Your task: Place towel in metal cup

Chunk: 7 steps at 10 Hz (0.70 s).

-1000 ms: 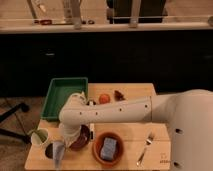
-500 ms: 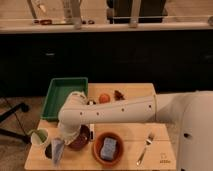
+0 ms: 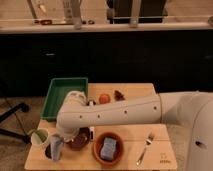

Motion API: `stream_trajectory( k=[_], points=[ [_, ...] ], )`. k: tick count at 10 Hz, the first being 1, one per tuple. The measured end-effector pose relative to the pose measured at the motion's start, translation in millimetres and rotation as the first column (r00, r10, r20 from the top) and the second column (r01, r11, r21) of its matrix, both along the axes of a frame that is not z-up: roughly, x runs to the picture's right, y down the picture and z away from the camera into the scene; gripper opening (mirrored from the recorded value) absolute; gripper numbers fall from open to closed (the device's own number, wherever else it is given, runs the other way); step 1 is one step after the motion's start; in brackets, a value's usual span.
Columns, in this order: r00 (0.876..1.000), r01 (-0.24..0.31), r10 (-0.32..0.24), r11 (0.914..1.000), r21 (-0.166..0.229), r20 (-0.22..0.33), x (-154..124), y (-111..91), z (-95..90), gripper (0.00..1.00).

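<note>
Change: the arm (image 3: pixel 115 114) has risen a little over the left front part of the desk (image 3: pixel 130 162) since a second ago; the towel (image 3: pixel 56 145) now hangs just over the cup (image 3: pixel 53 151).
Meaning: the drop looks close; the towel seems lined up with the cup's mouth but is probably not yet let go.
Towel: pale grey-blue cloth, its lower end at or inside the cup's rim.
Hand: hand (image 3: pixel 59 136) sits under the elbow, above the cup, apparently clamped on the towel's top.
Hidden: the fingers are mostly covered by the arm; the cup's rim is hard to make out behind the towel.
Nearby: green mug (image 3: pixel 40 136) to the left, dark bowl (image 3: pixel 80 139) just right.
</note>
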<state>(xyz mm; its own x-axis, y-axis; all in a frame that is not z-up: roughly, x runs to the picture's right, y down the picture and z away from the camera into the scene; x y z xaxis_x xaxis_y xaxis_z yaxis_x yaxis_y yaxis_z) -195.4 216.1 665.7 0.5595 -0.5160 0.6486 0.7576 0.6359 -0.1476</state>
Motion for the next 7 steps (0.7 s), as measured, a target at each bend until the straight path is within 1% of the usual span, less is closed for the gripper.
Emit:
stream_trajectory(
  k=[2,4,5,7],
  points=[
    [1.000,0.002,-0.002,0.9992,0.041,-0.012,-2.6,-7.4,-0.1,0.00],
    [1.000,0.001,0.001,0.9979,0.065,-0.019,-4.9,-13.4,0.2,0.00],
    [1.000,-0.008,0.010,0.9964,0.084,-0.025,-4.6,-19.2,0.4,0.00],
    [1.000,-0.011,0.014,0.9955,0.094,-0.028,-5.8,-23.1,3.1,0.00]
  ],
)
